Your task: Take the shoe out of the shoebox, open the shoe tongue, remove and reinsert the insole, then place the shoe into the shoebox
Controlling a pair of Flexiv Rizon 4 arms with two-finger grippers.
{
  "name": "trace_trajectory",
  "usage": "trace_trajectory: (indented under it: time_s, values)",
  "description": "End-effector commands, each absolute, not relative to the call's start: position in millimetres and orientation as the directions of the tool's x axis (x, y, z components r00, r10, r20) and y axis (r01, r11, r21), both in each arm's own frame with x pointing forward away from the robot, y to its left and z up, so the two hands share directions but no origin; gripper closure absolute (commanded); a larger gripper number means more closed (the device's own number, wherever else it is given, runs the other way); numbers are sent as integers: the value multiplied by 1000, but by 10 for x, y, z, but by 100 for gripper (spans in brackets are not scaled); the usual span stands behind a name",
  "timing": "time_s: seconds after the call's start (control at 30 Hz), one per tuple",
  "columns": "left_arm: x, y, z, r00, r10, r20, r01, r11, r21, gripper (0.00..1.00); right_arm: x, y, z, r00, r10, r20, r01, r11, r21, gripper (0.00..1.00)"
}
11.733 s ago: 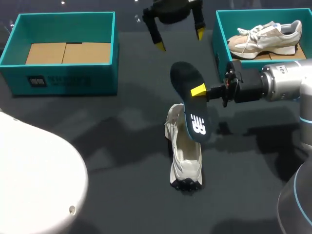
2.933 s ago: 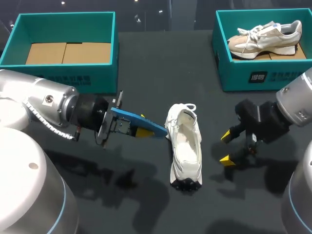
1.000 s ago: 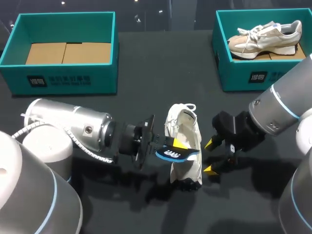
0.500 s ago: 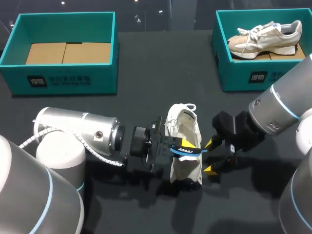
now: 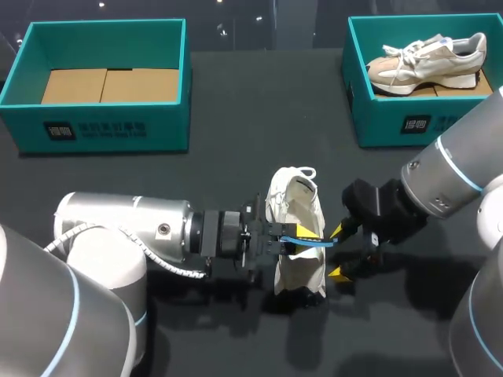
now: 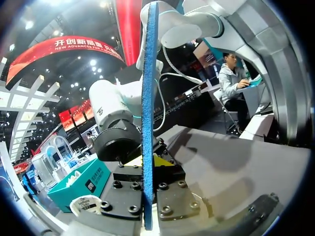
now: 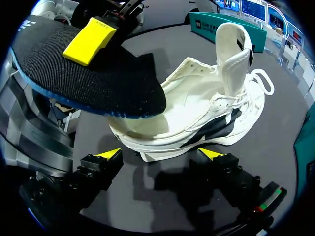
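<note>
A white shoe (image 5: 295, 201) lies on the dark table with its toe away from me and its tongue (image 7: 234, 54) pulled up. My left gripper (image 5: 302, 234) is shut on the dark, blue-edged insole (image 5: 316, 241), held upright over the shoe's opening. In the left wrist view the insole (image 6: 148, 73) stands edge-on between the fingers of that gripper (image 6: 150, 161). From the right wrist the insole (image 7: 83, 73) hovers above the shoe (image 7: 216, 115). My right gripper (image 5: 339, 251) is open beside the shoe's right side, and its tips (image 7: 161, 154) straddle the sole without touching it.
A teal shoebox (image 5: 102, 118) with a cardboard floor stands at the back left. Another teal box (image 5: 369, 110) at the back right holds a second, beige shoe (image 5: 428, 59). Bare table (image 5: 236, 157) lies between the boxes.
My left arm has taken the insole from my right gripper and now holds it upright over the shoe. The right arm has moved down and opened its gripper, and the shoe has stayed put.
</note>
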State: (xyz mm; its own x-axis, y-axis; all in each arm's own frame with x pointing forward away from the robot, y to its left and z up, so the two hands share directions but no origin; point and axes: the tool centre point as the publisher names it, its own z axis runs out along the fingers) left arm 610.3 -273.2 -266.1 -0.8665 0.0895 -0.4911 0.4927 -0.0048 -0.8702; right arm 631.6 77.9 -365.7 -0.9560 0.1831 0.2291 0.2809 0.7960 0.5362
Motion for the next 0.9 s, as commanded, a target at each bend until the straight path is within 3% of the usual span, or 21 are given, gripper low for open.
trace_trajectory:
  time_s: [0.03,0.9]
  values:
    - [6154,-2808,-2713,-870,87,-486,488,2,-873,100,6305,781,-3658,-956,185,227,281,796,536,0]
    - [6435,-2736,-3094,-886,89,-455,459,23,-888,100,6305,781,-3658,-956,185,227,281,796,536,0]
